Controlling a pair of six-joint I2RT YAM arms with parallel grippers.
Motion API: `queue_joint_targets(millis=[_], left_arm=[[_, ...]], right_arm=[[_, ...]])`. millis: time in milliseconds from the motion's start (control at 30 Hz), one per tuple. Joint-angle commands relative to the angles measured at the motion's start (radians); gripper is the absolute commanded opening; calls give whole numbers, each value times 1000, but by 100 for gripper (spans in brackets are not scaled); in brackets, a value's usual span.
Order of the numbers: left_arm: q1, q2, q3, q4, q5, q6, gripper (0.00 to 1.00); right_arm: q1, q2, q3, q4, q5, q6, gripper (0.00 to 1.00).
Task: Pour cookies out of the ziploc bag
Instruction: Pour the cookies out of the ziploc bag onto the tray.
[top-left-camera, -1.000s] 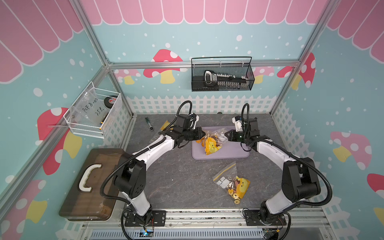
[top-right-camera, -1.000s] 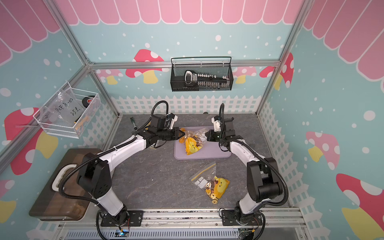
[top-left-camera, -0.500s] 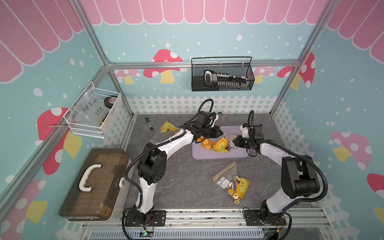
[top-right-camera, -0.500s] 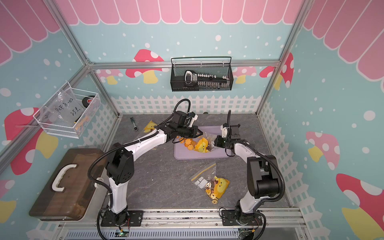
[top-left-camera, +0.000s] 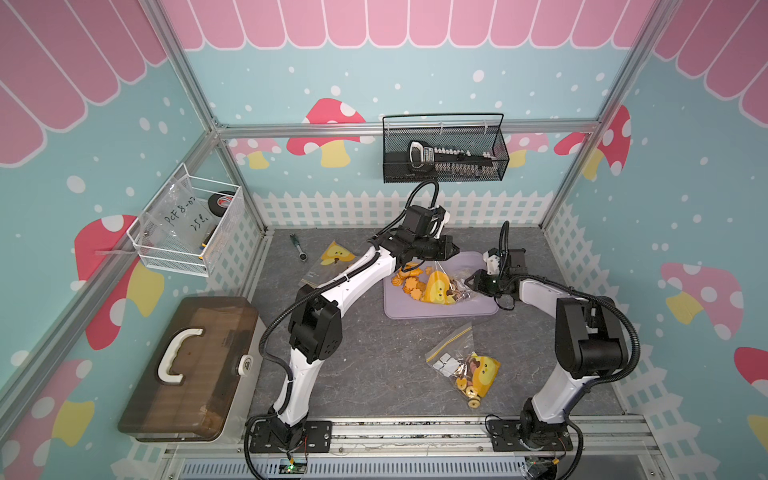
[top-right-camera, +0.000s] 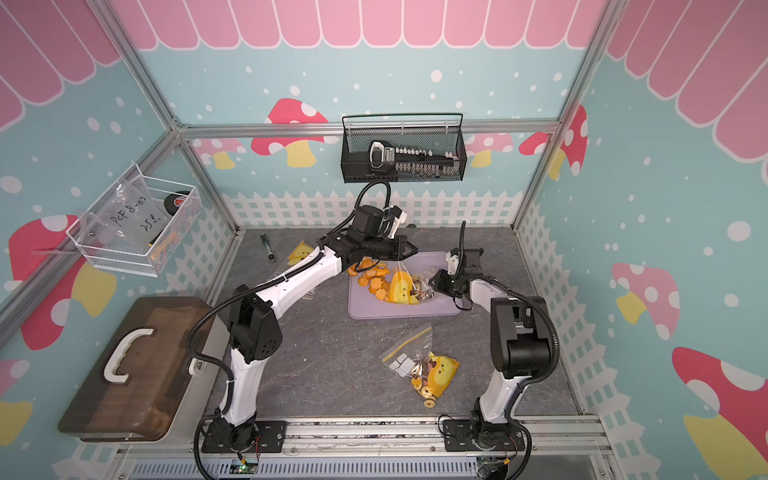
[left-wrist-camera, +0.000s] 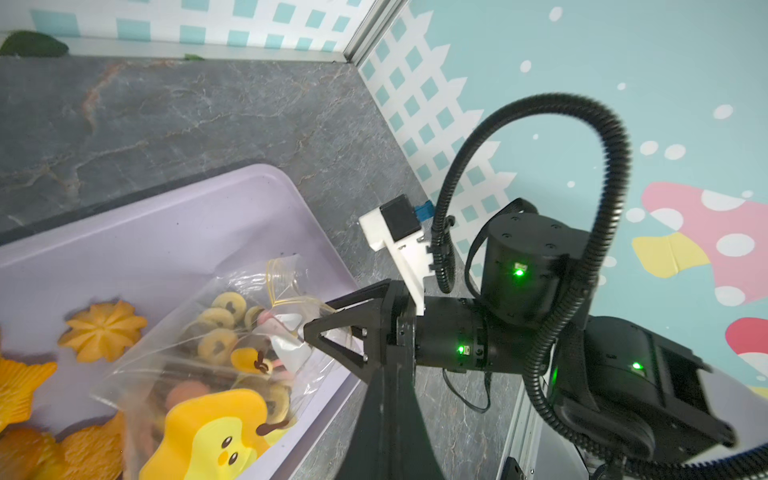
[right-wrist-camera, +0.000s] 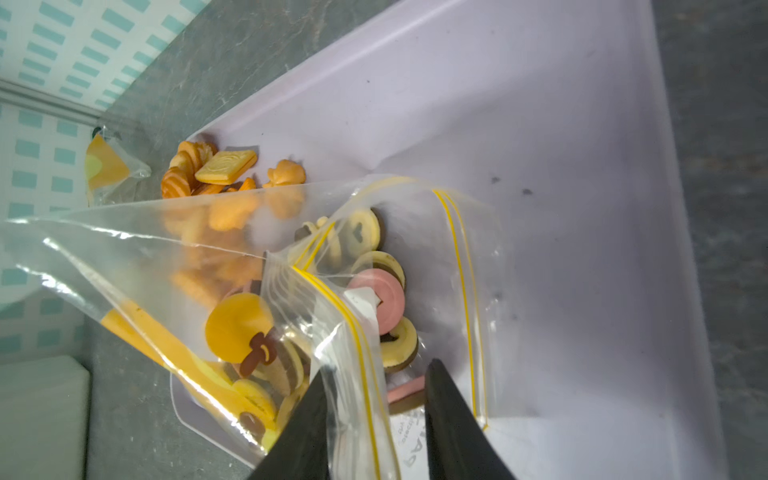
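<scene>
the grey tabletop (top-left-camera: 374, 365) carries a lilac tray (top-left-camera: 478, 309) toward the back, and the work is over it. the left gripper (top-left-camera: 452, 250) is clenched on the far end of the ziploc bag (top-left-camera: 444, 286), holding that end up so the film slopes down to the tray. i read that pinch from the plastic peaking at its tip in both top views. the right gripper (right-wrist-camera: 376, 370) is at the bag's mouth, jaws apart, with the yellow zip strip passing loose between them. the bag rests on the tray, its mouth toward the right arm. orange cookies (top-left-camera: 409, 282) lie loose on the tray beside it. ring cookies (right-wrist-camera: 376, 293) in pink, tan and brown crowd just inside the mouth. i judge the pour to be midway. the next move likely calls for the right gripper to back clear of the mouth. the left should then lift and tip further, so the rings slide onto the tray and not over its rim.
</scene>
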Motion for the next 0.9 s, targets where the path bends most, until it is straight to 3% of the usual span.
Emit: queue_joint_targets(millis=[0, 133, 267, 367, 467, 500, 533, 633, 867], left_arm=[[-15, 46, 53, -56, 6, 30, 0], [-13, 28, 45, -125, -22, 76, 0], [10, -77, -154, -97, -96, 101, 51], [45, -134, -304, -31, -98, 90, 70], [68, -139, -365, -2, -94, 96, 78], [71, -131, -366, 2, -90, 98, 80], [74, -116, -358, 2, -86, 100, 84], [79, -67, -319, -3, -98, 100, 95], [80, 53, -196, -46, -85, 119, 92]], right_arm=[[-12, -29, -9, -9, -7, -4, 39], [-21, -30, -12, -10, -22, -1, 43], [-25, -71, -31, -10, -19, -1, 60], [-28, -120, -50, -16, -17, -5, 70], [-28, -166, -63, -42, -20, -14, 78], [-29, -179, -65, -56, -25, -18, 91], [-29, -197, -68, -68, -32, -23, 97], [-30, -257, -84, -111, -29, -37, 98], [-30, -411, -102, -221, -9, -60, 99]])
